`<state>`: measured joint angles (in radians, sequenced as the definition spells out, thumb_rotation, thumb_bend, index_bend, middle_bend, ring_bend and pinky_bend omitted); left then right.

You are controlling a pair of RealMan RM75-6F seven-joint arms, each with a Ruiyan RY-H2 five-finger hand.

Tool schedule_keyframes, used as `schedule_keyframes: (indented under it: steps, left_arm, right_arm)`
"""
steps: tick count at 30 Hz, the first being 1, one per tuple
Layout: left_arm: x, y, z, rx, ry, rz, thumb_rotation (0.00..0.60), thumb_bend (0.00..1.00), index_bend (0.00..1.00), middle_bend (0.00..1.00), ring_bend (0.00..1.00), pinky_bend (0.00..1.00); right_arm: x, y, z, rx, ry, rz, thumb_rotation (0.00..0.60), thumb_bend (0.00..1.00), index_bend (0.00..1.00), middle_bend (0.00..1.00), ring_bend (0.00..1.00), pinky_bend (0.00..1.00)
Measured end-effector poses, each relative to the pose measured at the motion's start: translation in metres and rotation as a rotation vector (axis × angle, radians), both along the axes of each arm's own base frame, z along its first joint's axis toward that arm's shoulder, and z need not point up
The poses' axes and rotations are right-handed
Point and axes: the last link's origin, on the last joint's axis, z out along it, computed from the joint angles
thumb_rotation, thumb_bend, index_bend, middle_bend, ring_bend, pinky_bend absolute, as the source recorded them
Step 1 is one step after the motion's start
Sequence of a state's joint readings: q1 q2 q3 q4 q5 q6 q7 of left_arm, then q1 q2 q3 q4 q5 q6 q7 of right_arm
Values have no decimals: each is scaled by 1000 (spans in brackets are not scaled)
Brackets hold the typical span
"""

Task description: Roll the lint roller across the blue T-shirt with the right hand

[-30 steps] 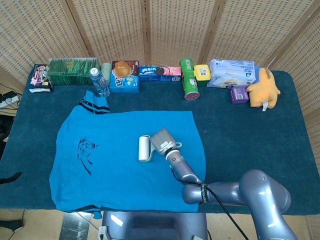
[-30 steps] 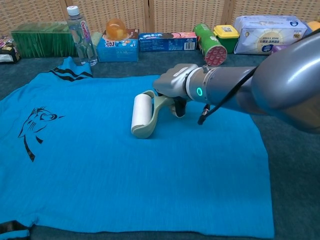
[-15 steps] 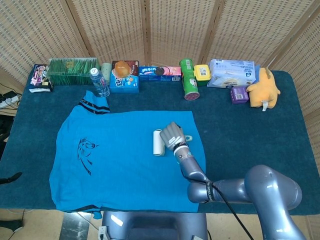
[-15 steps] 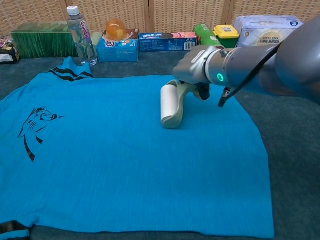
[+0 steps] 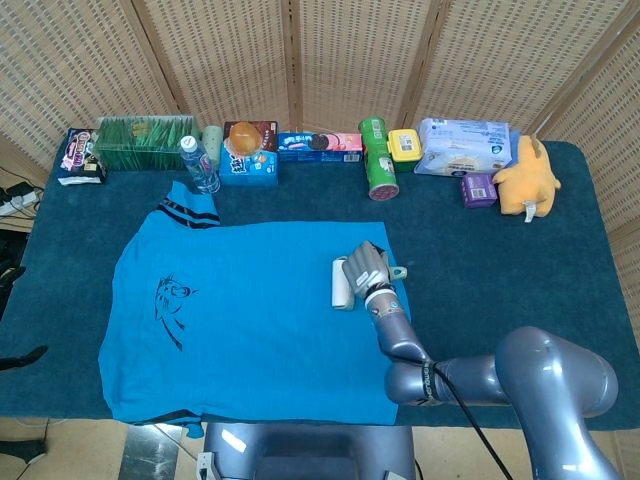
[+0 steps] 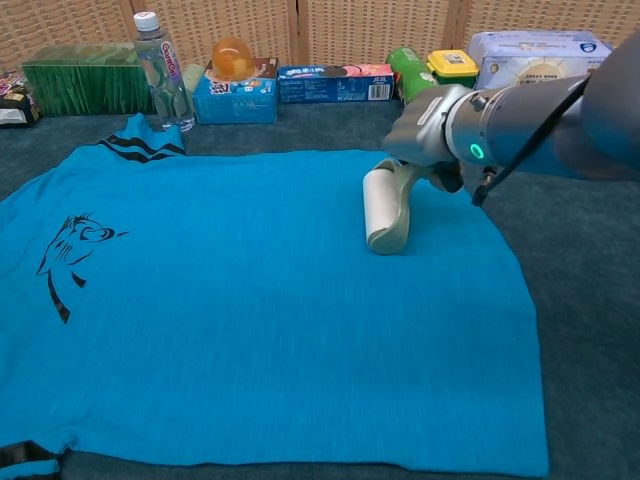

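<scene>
The blue T-shirt [image 5: 250, 320] [image 6: 250, 310] lies flat on the dark blue table, a black animal print [image 5: 172, 305] on its left part. My right hand [image 5: 366, 267] [image 6: 425, 135] grips the handle of the white lint roller [image 5: 342, 283] [image 6: 382, 205]. The roller's drum rests on the shirt near its right edge, lying front to back. My left hand's fingertips show at the head view's left edge.
Along the table's far edge stand a green box [image 5: 145, 143], a water bottle [image 5: 200, 165], snack boxes [image 5: 250, 155], a green can [image 5: 377, 160], a yellow tub [image 5: 404, 147], a tissue pack [image 5: 465, 145] and a yellow plush toy [image 5: 527, 177]. A folding screen stands behind.
My right hand has drawn the lint roller to the right across the shirt, from near its middle to close by its right edge.
</scene>
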<state>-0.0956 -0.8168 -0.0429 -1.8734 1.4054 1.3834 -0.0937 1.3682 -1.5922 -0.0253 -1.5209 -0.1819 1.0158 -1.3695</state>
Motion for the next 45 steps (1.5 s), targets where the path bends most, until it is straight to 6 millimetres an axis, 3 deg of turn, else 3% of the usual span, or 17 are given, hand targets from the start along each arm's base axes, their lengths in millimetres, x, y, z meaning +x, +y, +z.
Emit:
schedule_keyframes:
  steps: [19, 34, 40, 45]
  left_arm:
    - [-1, 1, 1, -6, -3, 0, 600, 114, 0, 0, 0, 80]
    - [-2, 3, 1, -15, -4, 2, 600, 115, 0, 0, 0, 80]
    - [-3, 3, 2, -16, -7, 3, 600, 114, 0, 0, 0, 80]
    - [-4, 3, 3, -15, -9, 6, 600, 114, 0, 0, 0, 80]
  right_arm:
    - [48, 11, -54, 70, 48, 40, 600, 1000, 576, 758, 867, 1000]
    - [90, 22, -82, 107, 77, 77, 600, 1000, 577, 759, 866, 1000]
    - [99, 29, -93, 122, 95, 78, 600, 1000, 579, 759, 866, 1000]
    - [94, 26, -92, 112, 123, 68, 600, 1000, 580, 760, 866, 1000]
